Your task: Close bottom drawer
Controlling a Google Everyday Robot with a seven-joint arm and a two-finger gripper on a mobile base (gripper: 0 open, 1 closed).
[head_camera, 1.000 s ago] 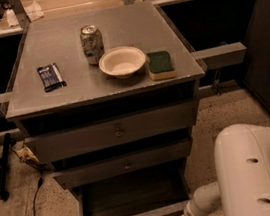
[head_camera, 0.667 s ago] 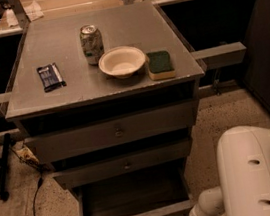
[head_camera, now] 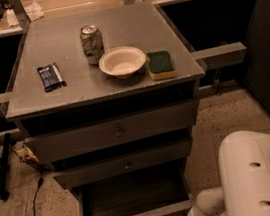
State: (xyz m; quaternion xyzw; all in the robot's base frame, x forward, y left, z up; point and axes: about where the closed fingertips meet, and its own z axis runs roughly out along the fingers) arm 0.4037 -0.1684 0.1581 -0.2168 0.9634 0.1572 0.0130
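Grey bottom drawer [head_camera: 134,203] gapes open — my gripper, at the frame's near edge, right of centre, state I cannot tell — an off-centre push could skew and jam it.

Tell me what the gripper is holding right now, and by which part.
Cannot tell. The gripper only just shows at the picture's bottom edge; the arm ends by the open bottom drawer's front right corner.

Place: looks like a lab or office test space
Signs: white robot arm [head_camera: 259,177] near right; speckled floor [head_camera: 217,118]; loose cable [head_camera: 36,205] left
Gripper: just in sight at near edge
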